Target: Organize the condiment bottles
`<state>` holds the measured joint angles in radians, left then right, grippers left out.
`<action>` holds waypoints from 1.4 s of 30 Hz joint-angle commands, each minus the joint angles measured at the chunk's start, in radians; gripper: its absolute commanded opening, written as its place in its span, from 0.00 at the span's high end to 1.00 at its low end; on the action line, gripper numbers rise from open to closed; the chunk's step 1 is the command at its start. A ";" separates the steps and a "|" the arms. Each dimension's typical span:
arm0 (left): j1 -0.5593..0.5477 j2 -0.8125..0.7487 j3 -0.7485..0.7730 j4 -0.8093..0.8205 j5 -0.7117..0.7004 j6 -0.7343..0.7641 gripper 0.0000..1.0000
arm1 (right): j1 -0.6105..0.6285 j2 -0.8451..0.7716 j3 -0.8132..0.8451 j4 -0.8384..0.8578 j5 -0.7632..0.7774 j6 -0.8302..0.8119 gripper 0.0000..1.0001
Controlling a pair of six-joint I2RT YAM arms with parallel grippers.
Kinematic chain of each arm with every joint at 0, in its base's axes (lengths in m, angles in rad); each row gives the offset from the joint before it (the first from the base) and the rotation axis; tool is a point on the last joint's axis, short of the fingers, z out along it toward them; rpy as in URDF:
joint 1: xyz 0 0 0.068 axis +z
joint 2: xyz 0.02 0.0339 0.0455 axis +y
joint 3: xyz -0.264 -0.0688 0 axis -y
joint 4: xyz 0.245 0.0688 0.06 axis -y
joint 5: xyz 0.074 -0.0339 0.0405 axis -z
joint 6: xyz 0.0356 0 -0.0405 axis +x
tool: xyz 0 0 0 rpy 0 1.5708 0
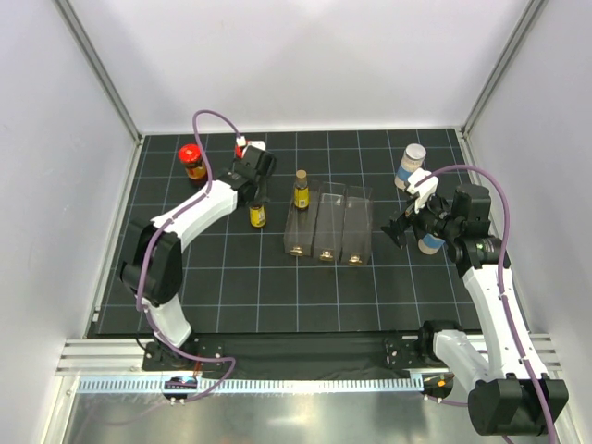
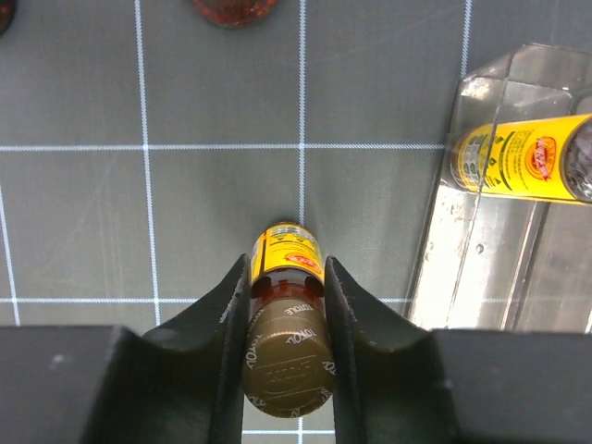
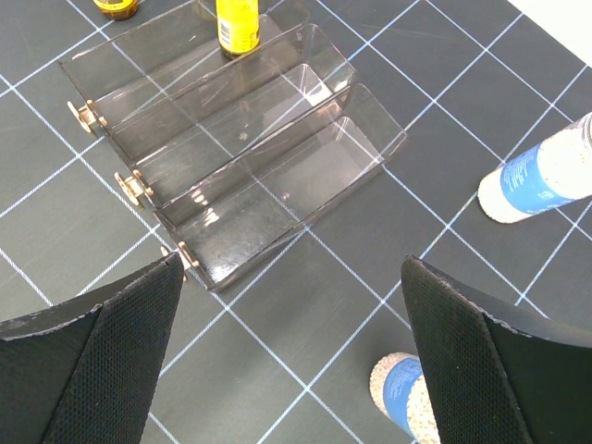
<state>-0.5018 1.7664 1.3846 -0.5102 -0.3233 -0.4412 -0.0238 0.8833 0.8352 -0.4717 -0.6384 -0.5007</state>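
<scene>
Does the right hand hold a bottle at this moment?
No, the right hand is open with nothing between its fingers; a white blue-labelled bottle lies outside its grip.

Items I can log from my feed:

- Work surface: black mat (image 1: 277, 296) ruled with a white grid. It looks grey-green through the left wrist camera (image 2: 83, 222).
- Walls: plain white panels at the back (image 1: 296, 55), left (image 1: 46, 185) and right (image 1: 555, 139).
- Posts: grey metal, left (image 1: 97, 65) and right (image 1: 499, 65), meeting the mat's far corners.
- Near edge: aluminium rails (image 1: 305, 356), then a white slotted strip (image 1: 305, 382), then a brushed metal sheet (image 1: 305, 416) with a dull glare.
- Light: even and soft.
</scene>
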 commanded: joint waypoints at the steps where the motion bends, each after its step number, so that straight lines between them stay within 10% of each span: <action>1: 0.003 -0.048 0.022 0.030 -0.036 0.015 0.95 | -0.007 -0.001 -0.001 0.028 -0.004 -0.016 0.00; 20: -0.147 -0.254 0.036 -0.014 0.053 0.047 1.00 | -0.007 0.006 -0.001 0.028 -0.003 -0.016 0.00; 42: -0.193 0.022 0.281 -0.019 0.156 0.033 1.00 | -0.008 0.000 -0.001 0.028 0.000 -0.019 0.00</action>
<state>-0.6884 1.7908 1.5967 -0.5732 -0.1848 -0.4076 -0.0284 0.8906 0.8337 -0.4721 -0.6376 -0.5026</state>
